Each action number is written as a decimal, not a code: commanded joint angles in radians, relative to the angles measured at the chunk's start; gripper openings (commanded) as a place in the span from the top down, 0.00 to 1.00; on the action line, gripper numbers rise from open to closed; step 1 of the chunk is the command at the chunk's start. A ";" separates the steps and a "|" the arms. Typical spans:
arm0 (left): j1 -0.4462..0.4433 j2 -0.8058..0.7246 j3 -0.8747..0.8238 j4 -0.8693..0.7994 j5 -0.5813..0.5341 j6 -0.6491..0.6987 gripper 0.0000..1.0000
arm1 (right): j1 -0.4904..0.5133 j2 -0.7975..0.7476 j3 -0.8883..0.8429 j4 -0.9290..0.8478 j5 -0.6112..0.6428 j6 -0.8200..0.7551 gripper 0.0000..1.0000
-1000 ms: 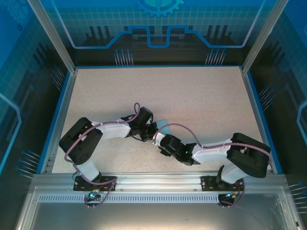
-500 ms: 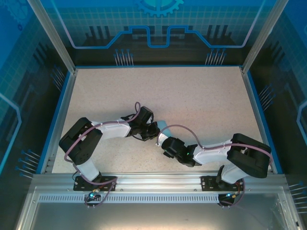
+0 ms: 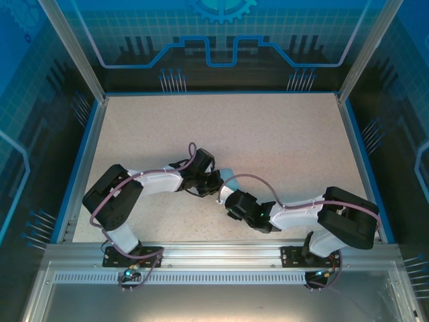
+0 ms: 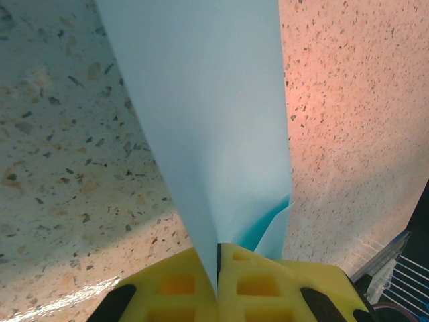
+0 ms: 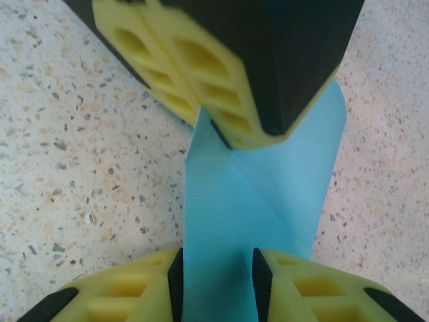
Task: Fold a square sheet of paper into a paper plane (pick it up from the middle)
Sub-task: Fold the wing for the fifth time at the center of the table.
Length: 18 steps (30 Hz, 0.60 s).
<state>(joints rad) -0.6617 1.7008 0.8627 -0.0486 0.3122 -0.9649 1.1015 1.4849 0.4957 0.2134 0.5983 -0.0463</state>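
Note:
The light-blue paper (image 4: 214,121), folded into layers, hangs just above the speckled table, held at its edge between the yellow fingers of my left gripper (image 4: 218,251), which is shut on it. In the right wrist view the paper (image 5: 255,194) shows a diagonal crease and runs from the left gripper's fingers (image 5: 201,74) down between the fingers of my right gripper (image 5: 216,258). Those fingers stand apart on either side of the strip, so that gripper is open. From above, the left gripper (image 3: 213,182) and right gripper (image 3: 224,200) meet tip to tip at the table's middle, hiding part of the paper.
The speckled table (image 3: 268,134) has a blue raised rim (image 3: 80,168) on the left, back and right. Metal frame posts (image 3: 70,47) rise at the back corners. The arm bases sit on the rail (image 3: 221,251) at the near edge.
The right gripper has drawn back slightly towards its base. A corner of blue paper seen above the grippers a second ago is still in view. The left arm has held still.

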 commanded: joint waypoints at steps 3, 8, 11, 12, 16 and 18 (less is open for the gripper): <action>0.006 -0.010 0.009 -0.019 0.025 0.011 0.95 | 0.008 -0.013 0.024 0.050 -0.006 -0.020 0.71; 0.006 -0.012 0.007 -0.017 0.025 0.012 0.95 | 0.006 0.010 0.024 0.020 0.009 -0.010 0.78; 0.006 -0.013 0.006 -0.019 0.021 0.012 0.93 | 0.006 0.008 0.020 0.012 0.003 0.005 0.83; 0.007 -0.014 0.007 -0.018 0.022 0.012 0.92 | 0.006 0.005 0.023 0.007 -0.003 0.012 0.87; 0.006 -0.025 0.006 -0.012 0.021 0.005 0.86 | 0.005 0.012 0.032 -0.005 -0.028 0.044 0.96; 0.007 -0.040 0.006 -0.013 0.017 0.001 0.77 | -0.001 0.013 0.038 -0.021 -0.043 0.077 0.98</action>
<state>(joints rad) -0.6617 1.7000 0.8627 -0.0486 0.3119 -0.9691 1.1007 1.4857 0.5026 0.2184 0.5835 -0.0235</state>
